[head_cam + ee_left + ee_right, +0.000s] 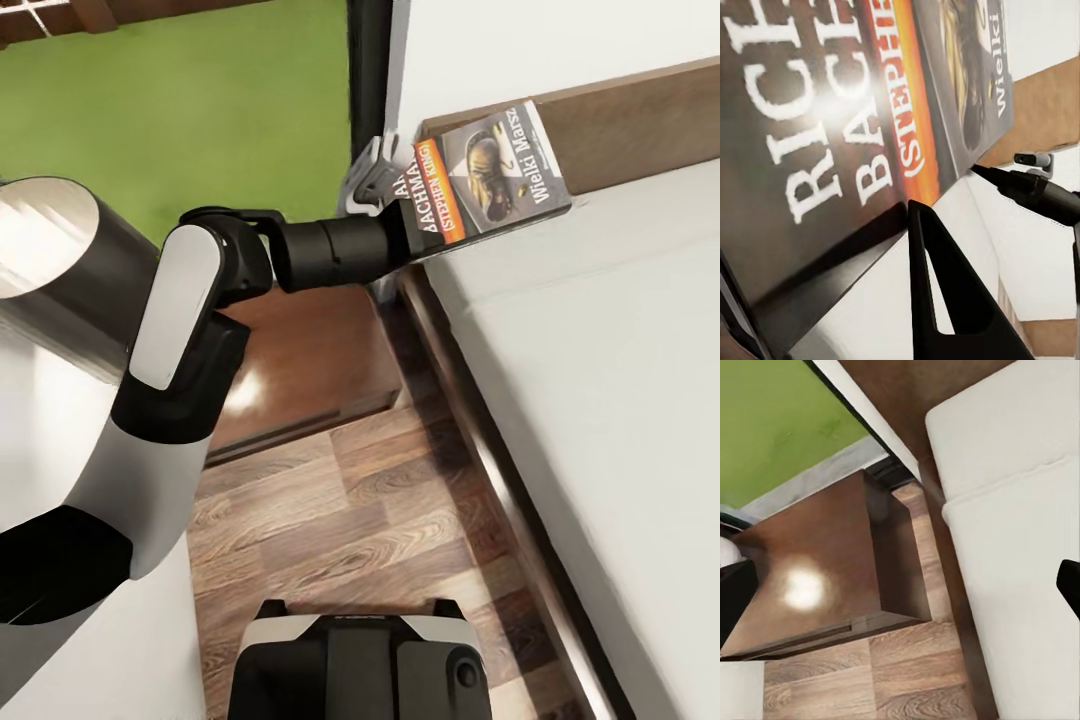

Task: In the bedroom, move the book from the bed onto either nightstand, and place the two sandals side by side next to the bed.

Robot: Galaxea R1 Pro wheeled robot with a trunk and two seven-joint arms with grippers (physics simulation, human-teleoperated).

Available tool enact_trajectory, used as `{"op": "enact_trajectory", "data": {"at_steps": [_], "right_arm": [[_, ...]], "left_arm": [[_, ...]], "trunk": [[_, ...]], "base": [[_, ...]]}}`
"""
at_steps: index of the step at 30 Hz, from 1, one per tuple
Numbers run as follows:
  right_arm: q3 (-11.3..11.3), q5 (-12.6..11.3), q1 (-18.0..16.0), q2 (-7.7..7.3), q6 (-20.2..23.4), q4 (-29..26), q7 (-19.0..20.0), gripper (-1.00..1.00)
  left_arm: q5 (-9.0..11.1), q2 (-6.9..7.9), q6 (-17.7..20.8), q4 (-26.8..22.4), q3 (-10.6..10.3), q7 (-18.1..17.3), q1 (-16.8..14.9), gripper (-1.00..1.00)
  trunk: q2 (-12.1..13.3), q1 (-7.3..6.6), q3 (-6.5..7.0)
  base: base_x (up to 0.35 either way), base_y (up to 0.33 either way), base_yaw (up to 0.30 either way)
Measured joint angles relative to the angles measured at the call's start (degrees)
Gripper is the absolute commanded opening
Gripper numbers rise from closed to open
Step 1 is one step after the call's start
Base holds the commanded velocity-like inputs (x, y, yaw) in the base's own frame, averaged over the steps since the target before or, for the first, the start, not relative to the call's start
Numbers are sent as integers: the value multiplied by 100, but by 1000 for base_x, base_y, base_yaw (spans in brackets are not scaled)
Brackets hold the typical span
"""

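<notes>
Thin dark paperback book with orange band (487, 170) clamped at one short end in left claw (392, 185), held over bed corner by wooden headboard (640, 130), long axis pointing away from arm. Glossy dark brown nightstand (300, 360) below forearm; top looks free. Right claw state: cannot tell.

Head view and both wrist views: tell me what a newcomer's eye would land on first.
The book, with its dark cover and orange band, is held up by the left gripper over the bed's corner by the headboard. The bright green area outside the glass comes next, at the head view's upper left. Below the left arm, the glossy dark nightstand stands on the wood floor beside the bed, a glare spot on top.
</notes>
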Motion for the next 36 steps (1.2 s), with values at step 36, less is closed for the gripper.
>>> {"op": "enact_trajectory", "data": {"at_steps": [36], "right_arm": [[-9,-3,140,176,1,-75,21,100]], "left_arm": [[-1,-139,-7,3,-248,463,-176,-100]], "trunk": [[1,3,25]], "base": [[-164,-91,150]]}}
